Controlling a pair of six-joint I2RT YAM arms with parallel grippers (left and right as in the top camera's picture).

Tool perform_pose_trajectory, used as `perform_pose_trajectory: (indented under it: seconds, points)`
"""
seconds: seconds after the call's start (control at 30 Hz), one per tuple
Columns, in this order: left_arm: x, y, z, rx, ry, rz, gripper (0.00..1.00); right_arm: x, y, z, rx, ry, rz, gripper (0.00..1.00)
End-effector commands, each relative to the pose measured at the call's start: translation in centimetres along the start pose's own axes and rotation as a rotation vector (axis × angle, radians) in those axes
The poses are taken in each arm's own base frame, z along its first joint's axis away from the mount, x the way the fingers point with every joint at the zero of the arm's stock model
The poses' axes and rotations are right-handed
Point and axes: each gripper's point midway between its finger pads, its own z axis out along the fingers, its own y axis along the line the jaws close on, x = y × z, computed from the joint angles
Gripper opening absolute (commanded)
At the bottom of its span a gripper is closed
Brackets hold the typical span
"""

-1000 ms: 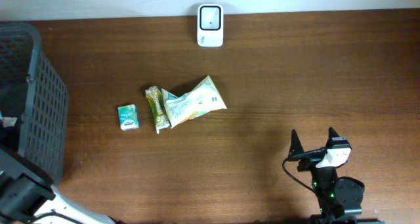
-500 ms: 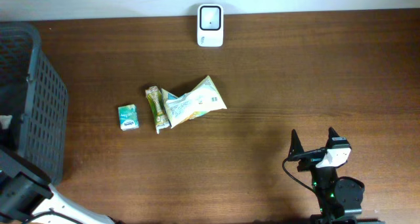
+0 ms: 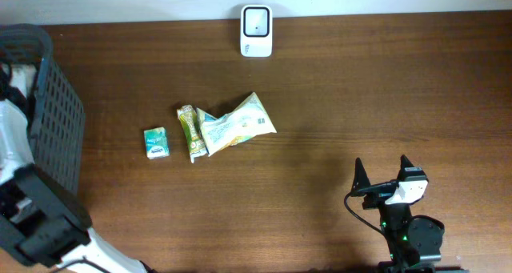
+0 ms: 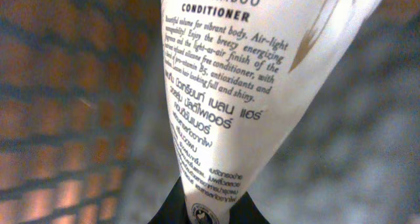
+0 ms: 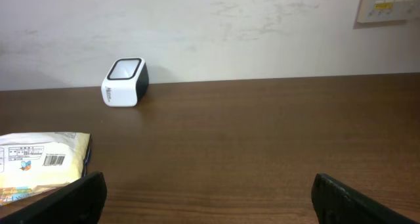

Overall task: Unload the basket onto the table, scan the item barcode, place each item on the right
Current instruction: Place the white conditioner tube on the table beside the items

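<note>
The left gripper [image 4: 210, 214] has just clamped: a second ago it had yet to close, and now its dark fingertips pinch the flat crimped end of a white tube [image 4: 230, 86], with no gap showing beside it. The tube is a bamboo conditioner, its printed face turned to the wrist camera, and it sits inside the basket [image 3: 56, 129], far to the left of the scanner [image 3: 256, 21] and nearer the front. Overhead, the left arm has also risen along the basket's side. I judge this to mean that the pick is made and the carrying is still to come: the tube must be lifted clear of the mesh and taken across to the scanner. No barcode shows on the face in view, only text, so the tube may need turning before it will read. The right gripper [image 5: 210, 201] has not moved, standing spread wide and holding nothing, well in front of the scanner and to its right. Between there and the scanner, slightly to its left, lie a pale pouch [image 3: 238, 125], a green stick pack [image 3: 190, 133] touching it, and a small green pack [image 3: 156, 142] just apart, all unmoved. The scanner itself stands upright at the far edge of the table [image 3: 360, 89], against the wall.
</note>
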Motion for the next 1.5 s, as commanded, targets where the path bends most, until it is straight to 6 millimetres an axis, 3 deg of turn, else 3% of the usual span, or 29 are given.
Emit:
perform_pose_trajectory:
  seconds: [0.0, 0.07, 0.1, 0.2, 0.23, 0.27, 0.33, 0.37, 0.4, 0.43, 0.5, 0.6, 0.73, 0.8, 0.93, 1.2, 1.23, 1.27, 1.3, 1.33, 1.4, 1.47]
  points:
    - [-8.8, 4.8, -14.6, -0.107, -0.388, -0.115, 0.0, 0.3, 0.1, 0.0, -0.008, 0.003, 0.003, 0.99]
    - [-10.9, 4.9, -22.0, -0.109, -0.547, -0.151, 0.0, 0.3, 0.1, 0.0, -0.008, 0.003, 0.003, 0.99]
    - [-11.2, 4.6, -24.7, -0.092, -0.605, -0.198, 0.0, 0.3, 0.1, 0.0, -0.008, 0.003, 0.003, 0.99]
    - [-11.2, 2.9, -30.0, -0.012, -0.701, -0.293, 0.0, 0.3, 0.1, 0.0, -0.008, 0.003, 0.003, 0.99]
    - [-11.1, 0.1, -31.5, 0.11, -0.716, -0.307, 0.0, 0.3, 0.1, 0.0, -0.008, 0.003, 0.003, 0.98]
    - [-11.0, -4.4, -32.5, 0.298, -0.701, -0.269, 0.0, 0.3, 0.1, 0.0, -0.008, 0.003, 0.003, 0.99]
    - [-9.5, -12.2, -32.8, 0.582, -0.598, -0.184, 0.0, 0.3, 0.1, 0.0, -0.008, 0.003, 0.003, 0.99]
    - [-7.9, -16.6, -32.0, 0.684, -0.491, -0.13, 0.0, 0.3, 0.1, 0.0, -0.008, 0.003, 0.003, 0.99]
    - [-7.0, -18.8, -31.1, 0.709, -0.427, -0.099, 0.0, 0.3, 0.1, 0.0, -0.008, 0.003, 0.003, 0.99]
    - [-5.0, -22.6, -29.6, 0.743, -0.322, -0.027, 0.0, 0.3, 0.1, 0.0, -0.008, 0.003, 0.003, 0.99]
    - [-2.1, -27.8, -27.0, 0.776, -0.178, 0.047, 0.0, 0.3, 0.1, 0.0, -0.008, 0.003, 0.003, 0.99]
    - [0.5, -31.8, -24.2, 0.784, -0.027, 0.051, 0.0, 0.3, 0.1, 0.0, -0.008, 0.003, 0.003, 0.99]
    - [2.8, -33.2, -19.9, 0.73, 0.145, -0.062, 0.0, 0.3, 0.1, 0.0, -0.008, 0.003, 0.003, 0.99]
    - [3.3, -33.2, -18.7, 0.705, 0.17, -0.07, 0.0, 0.3, 0.1, 0.0, -0.008, 0.003, 0.003, 0.98]
    - [5.3, -31.7, -15.5, 0.544, 0.235, -0.164, 0.0, 0.3, 0.1, 0.0, -0.008, 0.003, 0.003, 0.99]
    - [10.1, -31.6, -11.5, 0.433, 0.303, -0.149, 0.0, 0.3, 0.1, 0.0, -0.008, 0.003, 0.003, 0.99]
    - [10.6, -31.7, -11.2, 0.431, 0.31, -0.146, 0.14, 0.3, 0.1, 0.0, -0.008, 0.003, 0.003, 0.99]
    - [11.1, -31.8, -11.0, 0.43, 0.318, -0.143, 0.55, 0.3, 0.1, 0.0, -0.008, 0.003, 0.003, 0.99]
    - [11.1, -31.8, -11.0, 0.43, 0.318, -0.142, 0.77, 0.3, 0.1, 0.0, -0.008, 0.003, 0.003, 0.99]
    - [10.9, -31.8, -11.1, 0.431, 0.315, -0.144, 0.91, 0.3, 0.1, 0.0, -0.008, 0.003, 0.003, 0.99]
    - [9.6, -31.6, -11.8, 0.446, 0.277, -0.136, 0.95, 0.3, 0.1, 0.0, -0.008, 0.003, 0.003, 0.99]
    - [6.7, -31.0, -13.9, 0.484, 0.19, -0.116, 0.95, 0.3, 0.1, 0.0, -0.008, 0.003, 0.003, 0.98]
